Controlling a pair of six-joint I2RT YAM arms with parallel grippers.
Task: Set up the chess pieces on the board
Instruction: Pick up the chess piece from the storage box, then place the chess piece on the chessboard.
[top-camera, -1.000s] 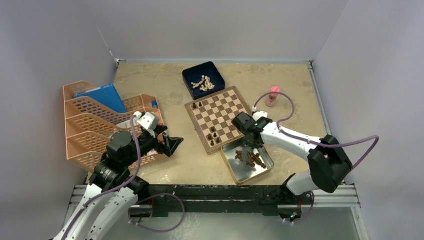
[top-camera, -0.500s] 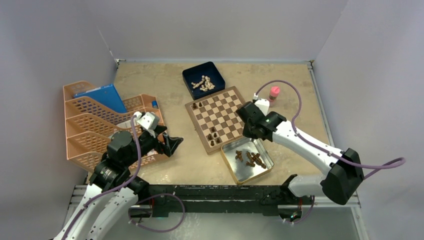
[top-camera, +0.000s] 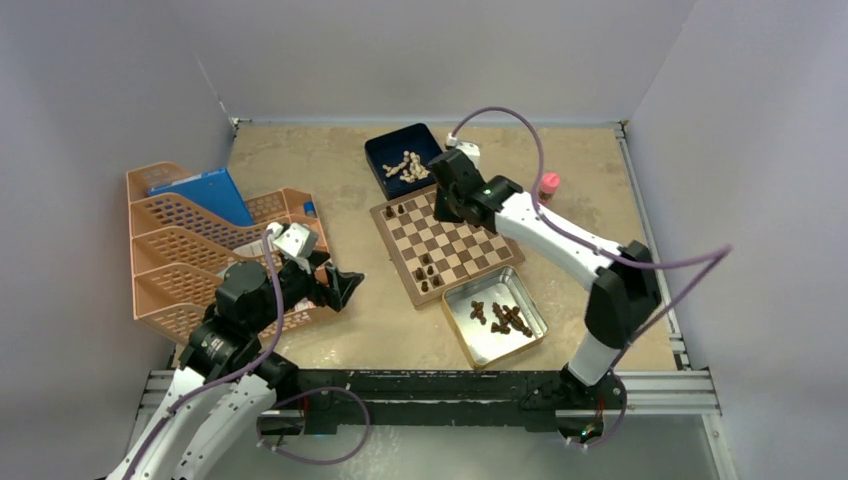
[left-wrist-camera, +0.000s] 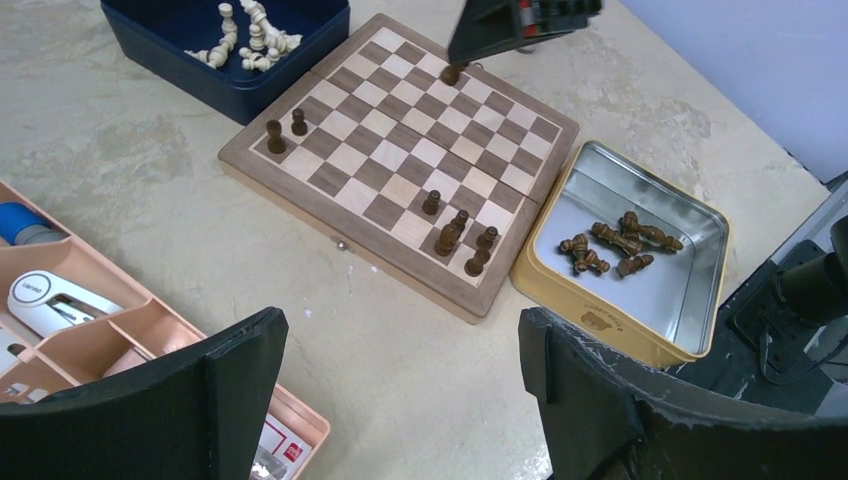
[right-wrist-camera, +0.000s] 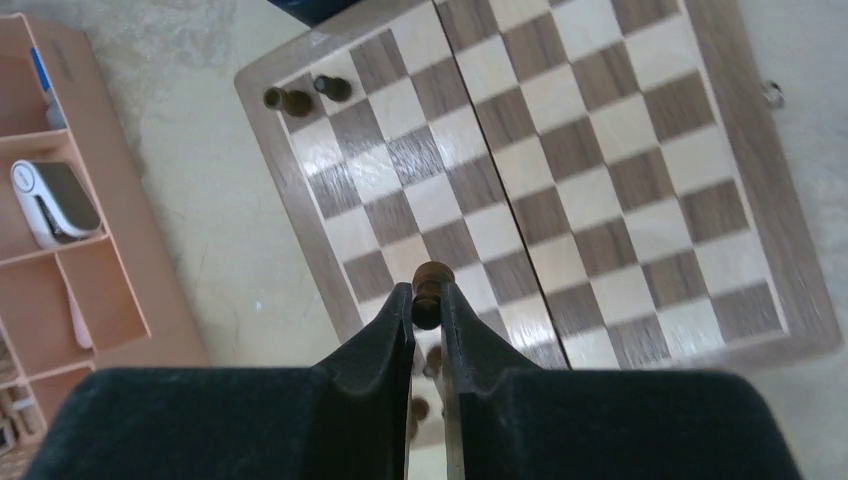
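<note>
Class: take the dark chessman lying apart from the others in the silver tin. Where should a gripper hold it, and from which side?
Probably across the slim middle of the chessman, coming straight down. It lies on its side on the flat floor of the tin, whose raised walls bar a sideways approach.

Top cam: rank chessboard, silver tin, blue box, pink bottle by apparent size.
1. chessboard
2. tin
3. blue box, slightly smaller than the tin, but the tin sits nearer the camera, so that pair is unsure
4. pink bottle
</note>
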